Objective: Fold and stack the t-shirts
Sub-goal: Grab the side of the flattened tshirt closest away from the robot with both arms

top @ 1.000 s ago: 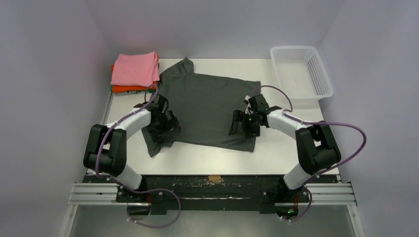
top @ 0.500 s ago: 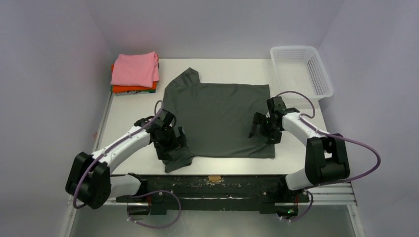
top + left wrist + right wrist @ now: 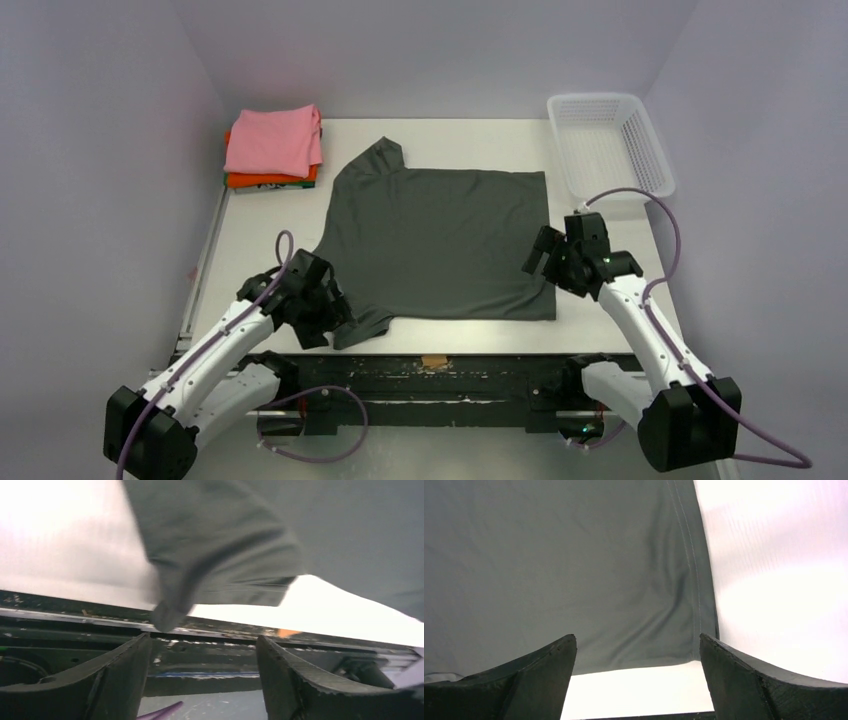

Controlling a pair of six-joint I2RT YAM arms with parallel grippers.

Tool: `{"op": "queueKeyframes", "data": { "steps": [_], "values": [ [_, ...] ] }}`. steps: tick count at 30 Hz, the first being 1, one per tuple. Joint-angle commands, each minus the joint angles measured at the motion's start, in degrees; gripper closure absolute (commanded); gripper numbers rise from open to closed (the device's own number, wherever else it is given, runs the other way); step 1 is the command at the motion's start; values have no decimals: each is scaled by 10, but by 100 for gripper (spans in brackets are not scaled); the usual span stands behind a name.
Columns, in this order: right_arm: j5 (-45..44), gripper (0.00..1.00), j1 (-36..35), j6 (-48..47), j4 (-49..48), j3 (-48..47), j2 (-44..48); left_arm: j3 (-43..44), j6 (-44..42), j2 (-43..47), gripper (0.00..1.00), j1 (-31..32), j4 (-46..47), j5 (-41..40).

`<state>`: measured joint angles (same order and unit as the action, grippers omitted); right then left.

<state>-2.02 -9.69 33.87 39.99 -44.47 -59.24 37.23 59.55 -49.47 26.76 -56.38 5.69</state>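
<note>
Top external: pink t-shirt (image 3: 272,140) is folded and lies on the folded orange t-shirt (image 3: 262,181) at the table's (image 3: 600,325) far-left corner, so I judge all but the charcoal one done. Charcoal t-shirt (image 3: 440,235) is spread mid-table, unfolded, with its near-left sleeve (image 3: 362,322) bunched. Left gripper (image 3: 322,318) is beside that sleeve and right gripper (image 3: 548,258) is at the right hem.

Left wrist: left gripper (image 3: 202,641) has jaws wide apart and holds nothing. The crumpled sleeve (image 3: 215,565) lies just beyond the tips.

Right wrist: right gripper (image 3: 636,639) also has jaws wide and is empty, above the charcoal t-shirt's (image 3: 574,570) flat near-right corner.

Left to do: fold the charcoal shirt, add it to the stack
</note>
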Motion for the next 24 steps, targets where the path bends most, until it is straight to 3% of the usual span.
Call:
{"op": "queueKeyframes", "data": {
  "steps": [1,8,12,13,14,24],
  "values": [
    [-18,13,1,44,7,56,34,-48,44,-15,35,1,39,-13],
    [-30,30,1,79,-6,130,46,-67,56,-76,75,1,79,-54],
    [-29,31,0,99,-16,153,53,-66,45,-98,81,1,92,-54],
    [-31,31,1,102,-17,156,53,-63,40,-106,87,1,91,-54],
    [-36,31,1,106,-16,159,54,-59,34,-110,99,1,92,-55],
    [-47,50,1,132,-59,181,14,-1,-24,-91,100,1,96,33]
  ]
}}
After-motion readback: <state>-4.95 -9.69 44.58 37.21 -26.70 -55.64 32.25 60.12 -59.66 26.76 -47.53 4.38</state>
